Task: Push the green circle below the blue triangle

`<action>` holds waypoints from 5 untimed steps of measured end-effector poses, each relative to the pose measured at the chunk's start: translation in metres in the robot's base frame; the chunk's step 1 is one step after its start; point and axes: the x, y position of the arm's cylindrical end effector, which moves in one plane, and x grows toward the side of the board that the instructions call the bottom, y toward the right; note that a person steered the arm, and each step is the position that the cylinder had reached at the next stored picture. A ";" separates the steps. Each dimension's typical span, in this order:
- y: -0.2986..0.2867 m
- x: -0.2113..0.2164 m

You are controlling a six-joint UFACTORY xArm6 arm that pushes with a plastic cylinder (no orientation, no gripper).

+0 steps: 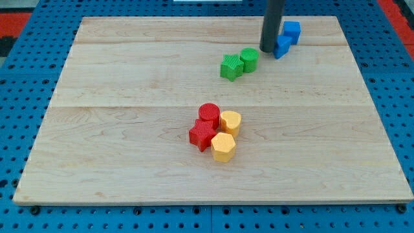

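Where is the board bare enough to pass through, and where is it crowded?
Bare: the whole left half of the board, the bottom strip below the yellow blocks, and the right side past them. Crowded: top right, where my tip sits between the green circle and blue blocks; centre holds the red blocks.

One blue block (283, 46) touches my tip (268, 49) on the view's right. The green circle (249, 59) sits just lower-left. The red circle (208, 113) lies well below on the bench (116, 142).

One raised view, seemingly front-on, covers the whole board (129, 162).
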 end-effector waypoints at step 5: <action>-0.076 -0.002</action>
